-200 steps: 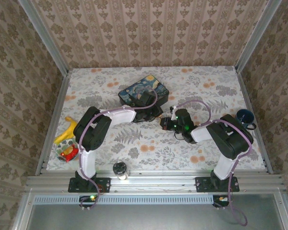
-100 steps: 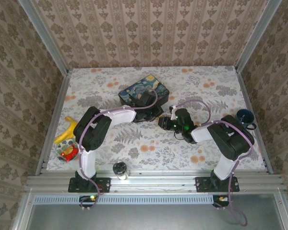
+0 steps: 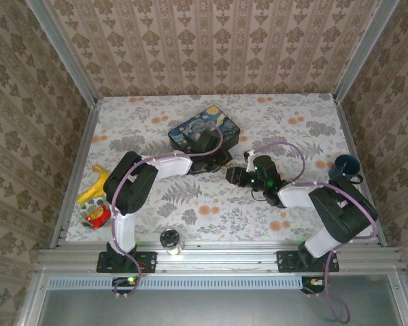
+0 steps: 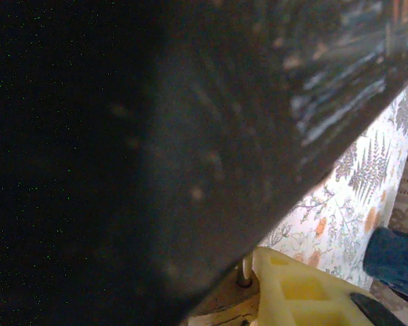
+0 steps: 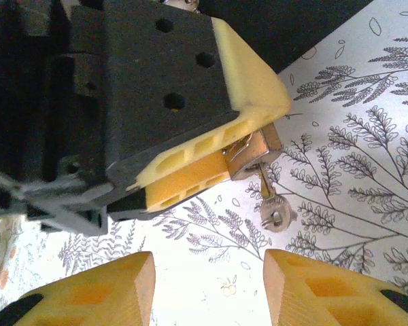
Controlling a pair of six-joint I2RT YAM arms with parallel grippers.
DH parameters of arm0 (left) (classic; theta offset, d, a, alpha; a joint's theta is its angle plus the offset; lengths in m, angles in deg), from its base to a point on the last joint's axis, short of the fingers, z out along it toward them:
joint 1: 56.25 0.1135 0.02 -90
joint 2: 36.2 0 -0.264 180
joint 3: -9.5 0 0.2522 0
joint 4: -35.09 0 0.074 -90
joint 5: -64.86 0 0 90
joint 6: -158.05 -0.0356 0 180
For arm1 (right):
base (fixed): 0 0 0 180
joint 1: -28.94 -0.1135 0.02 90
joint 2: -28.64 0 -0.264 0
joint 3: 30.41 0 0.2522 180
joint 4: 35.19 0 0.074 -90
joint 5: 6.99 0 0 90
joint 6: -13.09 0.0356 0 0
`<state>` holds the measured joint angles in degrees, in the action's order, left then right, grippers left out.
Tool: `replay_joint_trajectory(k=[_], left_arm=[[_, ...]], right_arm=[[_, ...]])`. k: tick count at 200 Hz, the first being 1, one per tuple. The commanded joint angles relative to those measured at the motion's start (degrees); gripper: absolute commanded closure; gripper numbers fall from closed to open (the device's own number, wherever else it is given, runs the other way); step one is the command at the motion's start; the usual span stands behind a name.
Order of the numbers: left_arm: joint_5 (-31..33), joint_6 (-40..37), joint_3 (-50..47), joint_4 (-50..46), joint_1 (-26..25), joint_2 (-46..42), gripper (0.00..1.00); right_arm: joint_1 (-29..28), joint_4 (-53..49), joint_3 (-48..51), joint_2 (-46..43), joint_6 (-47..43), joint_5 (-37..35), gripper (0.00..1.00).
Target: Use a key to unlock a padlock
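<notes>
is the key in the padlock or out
In: the key has its shaft inside the padlock, head hanging out, apart from the open right end effector.

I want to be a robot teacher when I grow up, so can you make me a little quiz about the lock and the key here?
1. True or false: the right jaws are squeezing the key.
2. What holds the padlock? A) the left jaws B) the right jaws C) nothing, it lies flat on the table
3. Fill in: the key hangs out of the ____.

Key:
1. False. The right jaws stand open, apart from the key, with nothing between them.
2. A.
3. padlock.
</notes>
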<state>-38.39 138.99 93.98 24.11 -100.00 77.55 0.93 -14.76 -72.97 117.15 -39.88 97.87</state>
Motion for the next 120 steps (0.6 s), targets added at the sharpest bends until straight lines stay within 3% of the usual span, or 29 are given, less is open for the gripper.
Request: replay_joint_trajectory(k=[1, 39, 63, 120], left_arm=[[-8.0, 6.98, -3.39, -5.52, -0.26, 2.88, 0.94], [-8.19, 6.94, -3.32, -5.34, -0.29, 2.66, 0.94], [-8.27, 6.85, -3.22, -5.41, -0.28, 2.54, 0.94], [-8.96, 6.61, -2.54, -5.63, -0.2, 2.96, 0.94]], right_arm=[[-0.29, -6.08, 1.61, -4.71, -1.75, -2.51, 0.53], [0.98, -14.06, 2.57, -12.86, -1.3, -4.56, 0.58], [3.71, -17.27, 2.28, -15.58, -0.56, -1.43, 0.65], [7.43, -14.84, -0.64, -9.89, -0.64, 7.62, 0.7]])
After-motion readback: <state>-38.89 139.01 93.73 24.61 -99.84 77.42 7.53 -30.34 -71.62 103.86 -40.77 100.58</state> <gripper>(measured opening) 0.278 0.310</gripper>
